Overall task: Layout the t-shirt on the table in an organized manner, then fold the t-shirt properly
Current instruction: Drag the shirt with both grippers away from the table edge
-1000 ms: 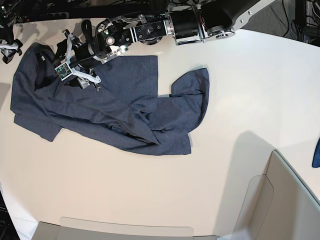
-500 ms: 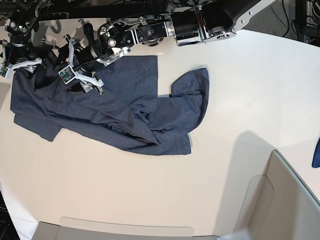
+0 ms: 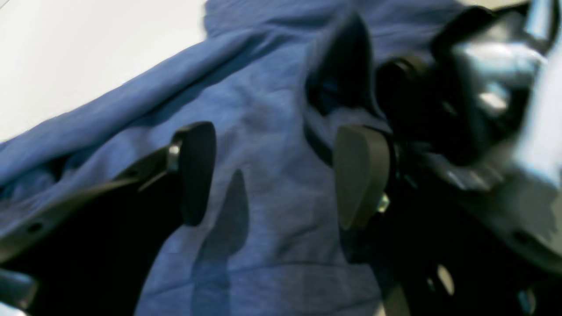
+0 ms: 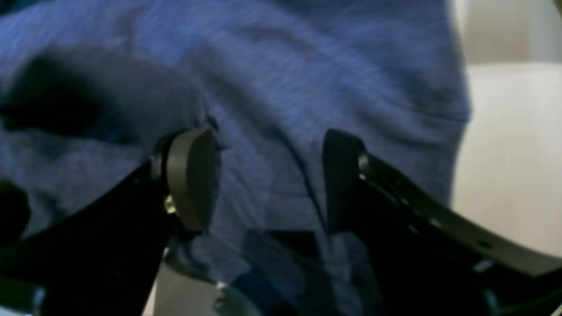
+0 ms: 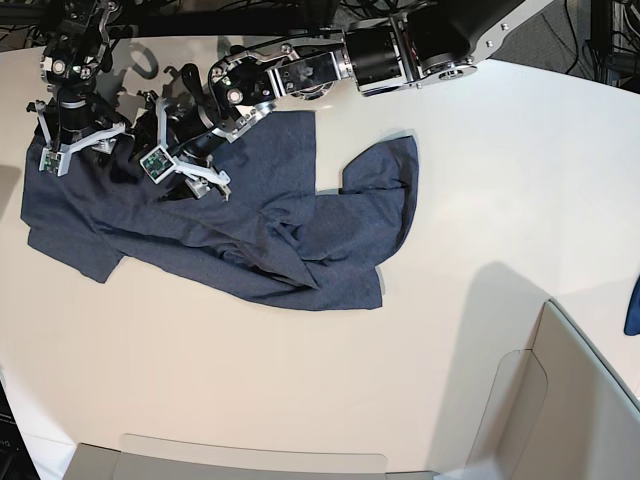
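Both arms have shifted since the earlier frames: the right hand [image 5: 75, 150], absent a second ago apart from a sliver at the desk's edge, now stands over the shirt's [image 5: 250, 220] far left corner, and the left hand [image 5: 190, 175] has moved slightly right and down along the upper edge of the cloth.

Left hand: jaws stand wide apart, cloth visible in the gap between the pads [image 3: 197, 171]; nothing is gripped. In the left wrist view the pads hang just above or against the fabric; contact cannot be confirmed. The right arm's dark housing [image 3: 439, 109] shows close beside it in that view.

Right hand [image 4: 268, 175]: jaws parted, pads [image 4: 191, 175] over wrinkled cloth near the shirt's edge, with nothing held between them. Bare desk [image 4: 505, 153] shows just past that edge.

Shirt: lies crumpled on the desk [image 5: 300, 380], left of centre, with diagonal folds through the middle and one part bunched up and curled over at the right. No lettering, label or brand is legible in any view.

Box walls [image 5: 570, 400] stand at the desk's near right corner, well apart from the shirt.
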